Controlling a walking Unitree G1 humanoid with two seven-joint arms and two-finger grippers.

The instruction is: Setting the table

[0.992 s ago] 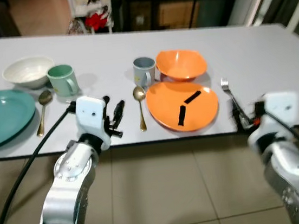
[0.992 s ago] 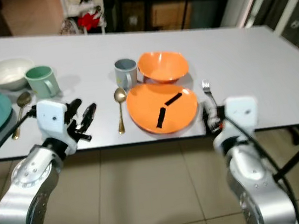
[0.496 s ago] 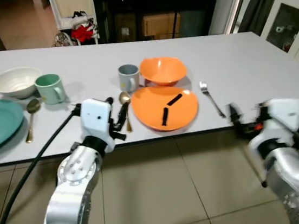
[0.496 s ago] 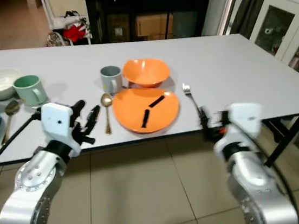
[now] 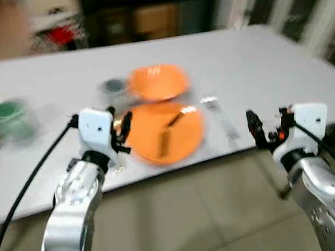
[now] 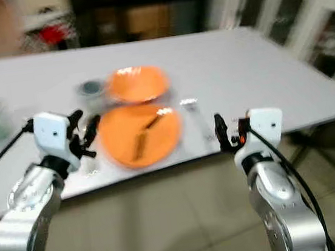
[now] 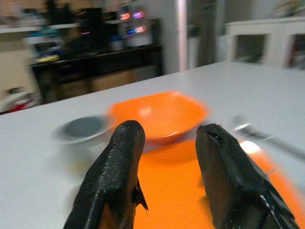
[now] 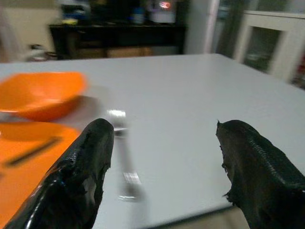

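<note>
The picture is blurred. An orange plate [image 5: 165, 135] with two black strips on it lies near the front edge of the white table [image 5: 251, 60]. Behind it stand an orange bowl [image 5: 157, 82] and a grey cup [image 5: 112, 86]. A silver fork [image 5: 218, 116] lies to the right of the plate. My left gripper [image 5: 121, 128] is open and empty at the plate's left rim, facing the orange bowl [image 7: 159, 114]. My right gripper [image 5: 258, 129] is open wide in front of the table edge, right of the fork [image 8: 121, 152], holding nothing.
A green cup [image 5: 7, 111] stands smeared at the far left of the table. The table's right corner and tiled floor [image 5: 197, 220] lie ahead of me. Dark shelving and a white cabinet [image 5: 317, 3] stand behind the table.
The whole picture has shifted and blurred, so the camera has moved. Both arms have moved too, both grippers staying open and empty.
</note>
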